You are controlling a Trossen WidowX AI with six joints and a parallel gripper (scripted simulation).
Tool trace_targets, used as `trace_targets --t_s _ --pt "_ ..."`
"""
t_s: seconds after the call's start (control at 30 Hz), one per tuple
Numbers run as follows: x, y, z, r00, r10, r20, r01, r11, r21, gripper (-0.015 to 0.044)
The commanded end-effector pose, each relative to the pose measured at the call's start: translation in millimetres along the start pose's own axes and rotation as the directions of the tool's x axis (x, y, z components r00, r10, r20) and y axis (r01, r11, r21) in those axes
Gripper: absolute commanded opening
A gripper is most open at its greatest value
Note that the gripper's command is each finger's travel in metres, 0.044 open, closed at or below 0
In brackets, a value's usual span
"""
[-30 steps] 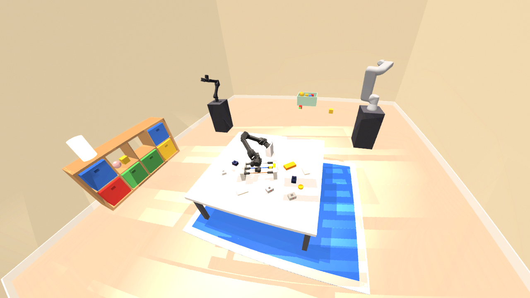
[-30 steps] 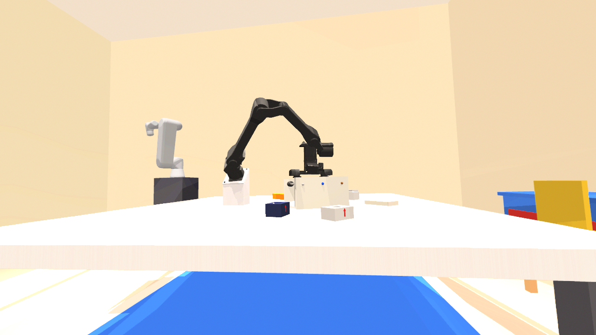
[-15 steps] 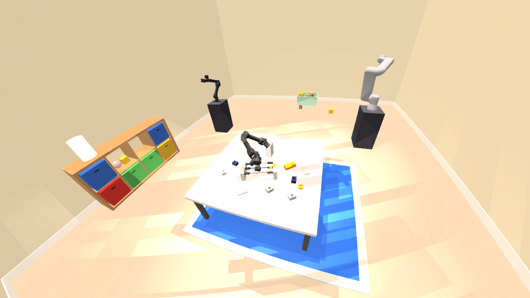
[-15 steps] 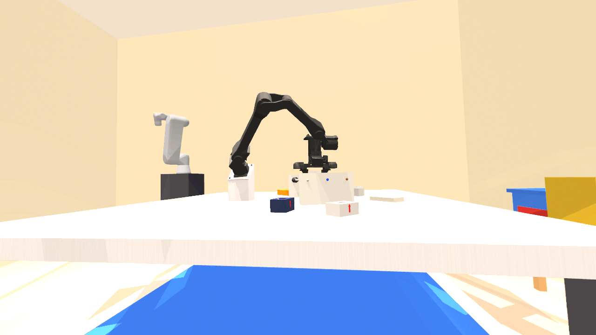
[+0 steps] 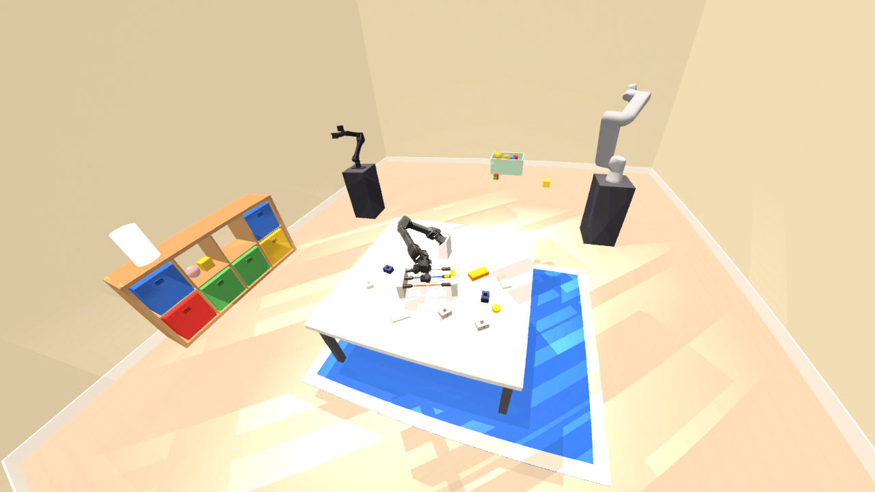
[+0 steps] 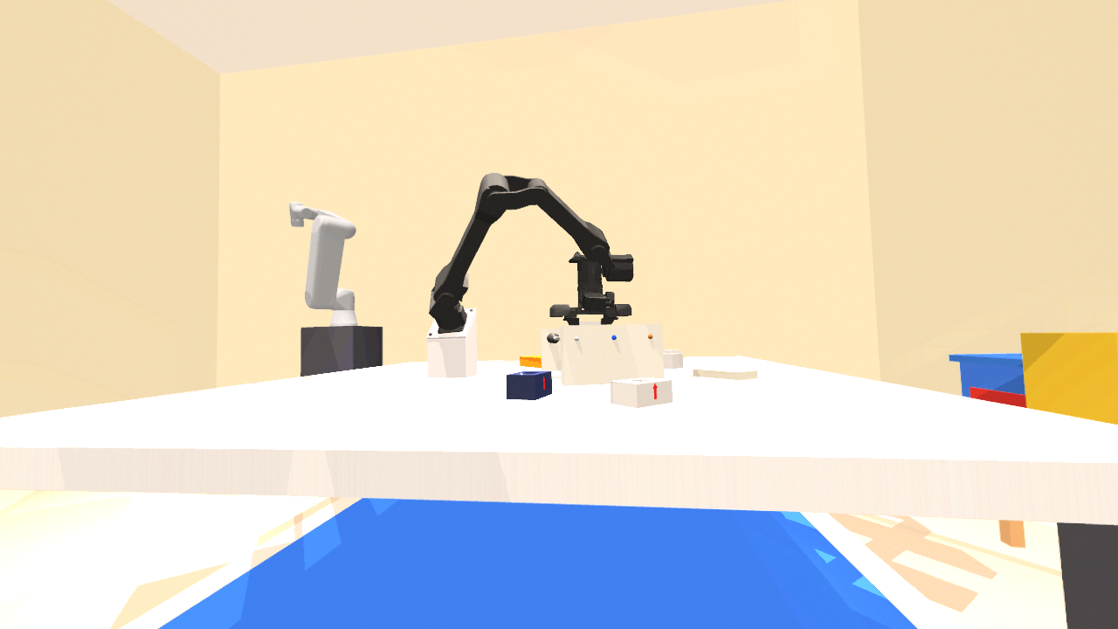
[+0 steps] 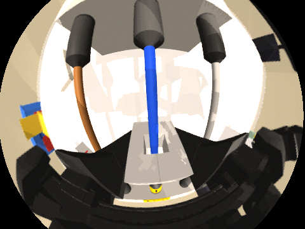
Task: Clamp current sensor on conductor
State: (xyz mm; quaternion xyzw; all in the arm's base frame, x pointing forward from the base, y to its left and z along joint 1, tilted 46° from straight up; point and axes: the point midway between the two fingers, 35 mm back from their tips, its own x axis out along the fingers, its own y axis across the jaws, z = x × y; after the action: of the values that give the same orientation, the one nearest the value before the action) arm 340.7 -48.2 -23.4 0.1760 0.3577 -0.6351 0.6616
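A pale grey split-core sensor point(image 7: 141, 173) sits around the blue conductor point(image 7: 150, 89) point(image 5: 437, 277); its halves meet at a thin seam. My black gripper point(image 7: 154, 140) point(image 6: 590, 321) point(image 5: 425, 279) is shut on this sensor, one finger against each side. The blue conductor runs through the sensor's window, between a brown conductor point(image 7: 79, 92) and a whitish conductor point(image 7: 215, 83). A small yellow marker point(image 7: 155, 190) point(image 5: 447, 276) is at one end of the blue conductor; its lettering is too small to read. The sensor's arrow is hidden, and I cannot tell whether it has latched.
End blocks point(image 5: 454, 287) point(image 6: 605, 363) bear the conductors, with dark sleeves at the blocks. Navy sensors point(image 5: 485, 296) point(image 5: 387, 269) and pale sensors point(image 5: 444, 313) point(image 5: 482, 324) stand around them on the table. An orange block point(image 5: 478, 274) and a yellow disc point(image 5: 495, 308) lie on the right.
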Motion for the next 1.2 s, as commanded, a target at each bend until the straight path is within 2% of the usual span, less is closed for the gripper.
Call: trace_targets --t_s 0.0,0.33,0.67,1.1,1.17 --pt "-0.8 0.3 -0.1 1.0 0.002 0.002 -0.002 1.0 -0.003 0.0184" --pt "-1.8 0.2 -1.0 1.0 0.01 0.002 -0.01 1.0 -0.003 0.044" --pt "-1.4 0.4 -0.5 1.0 0.005 0.001 -0.005 1.0 -0.001 0.0185" --pt "-1.4 0.4 -0.5 1.0 0.005 0.001 -0.005 1.0 -0.001 0.0099" --pt "-2.2 0.4 -0.5 1.0 0.005 0.001 -0.005 1.0 -0.001 0.0046"
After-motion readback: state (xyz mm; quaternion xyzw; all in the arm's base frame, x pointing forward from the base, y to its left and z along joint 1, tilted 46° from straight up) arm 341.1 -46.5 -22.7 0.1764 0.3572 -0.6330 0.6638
